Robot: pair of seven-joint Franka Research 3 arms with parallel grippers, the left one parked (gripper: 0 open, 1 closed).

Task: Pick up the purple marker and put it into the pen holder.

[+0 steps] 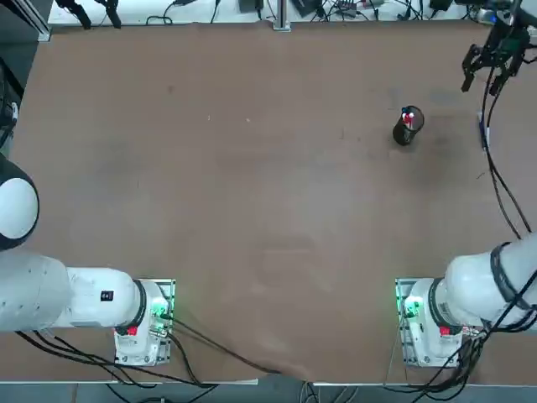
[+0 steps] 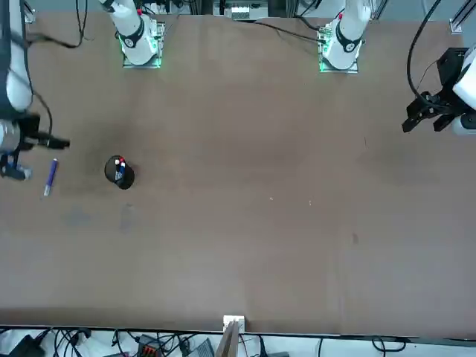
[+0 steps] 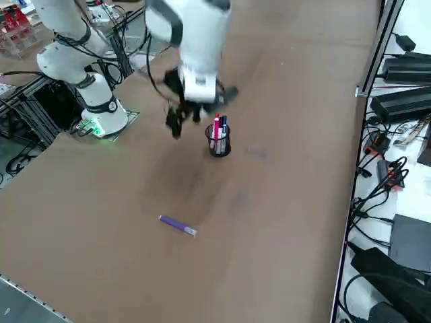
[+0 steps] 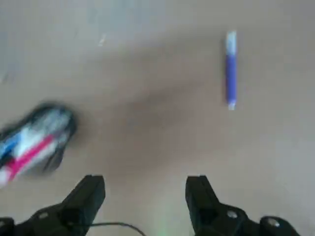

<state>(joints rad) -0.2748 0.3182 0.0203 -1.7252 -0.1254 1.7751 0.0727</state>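
I read the right gripper (image 4: pixel 145 196) as empty, jaws spread wide, hanging above the worktop (image 3: pixel 283 222) near the pen holder (image 3: pixel 219 142). The purple marker (image 3: pixel 177 225) lies flat on bare worktop, well apart from the holder, towards the worktop's right edge.

Risks, as I judge them:
- The marker is thin and round; an off-centre closure may roll it aside.
- The holder already carries pens; a tilted insertion could catch on them or tip the cup.

In the top view, cables cross the marker's position and I cannot find it there. In the front view, the gripper is cut off at the frame edge.
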